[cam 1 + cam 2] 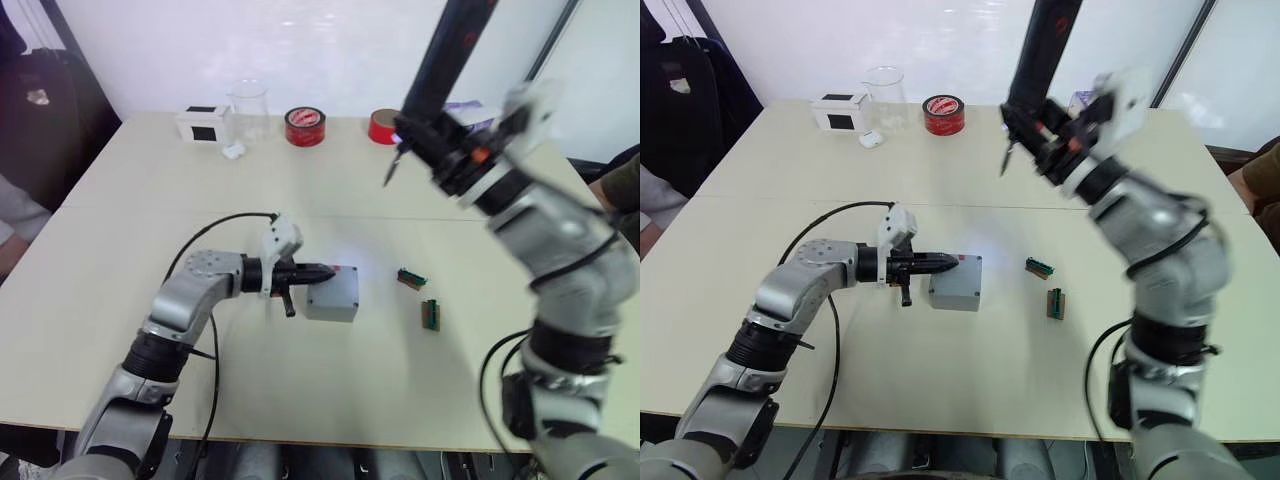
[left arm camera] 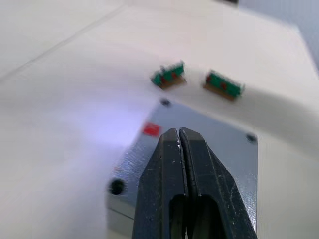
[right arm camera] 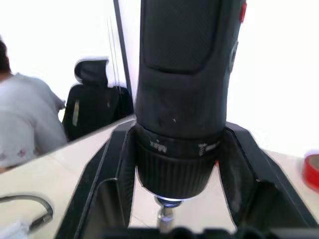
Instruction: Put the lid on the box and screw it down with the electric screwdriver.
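From the head, the left gripper (image 1: 945, 262) lies low over the table (image 1: 970, 390) with its tips on the lid (image 1: 958, 281), which appears already seated on the box, while the right gripper (image 1: 432, 135) holds the electric screwdriver (image 1: 437, 77) raised high, bit down. The left wrist shows those fingers (image 2: 164, 169) pressed together, empty, above the lid's grey face. The right wrist shows its fingers (image 3: 249, 169) clamped around the screwdriver's barrel.

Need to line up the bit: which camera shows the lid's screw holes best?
The left wrist view: the lid is close, with three corner holes visible past the shut left gripper. Both eye views show the lid much smaller.
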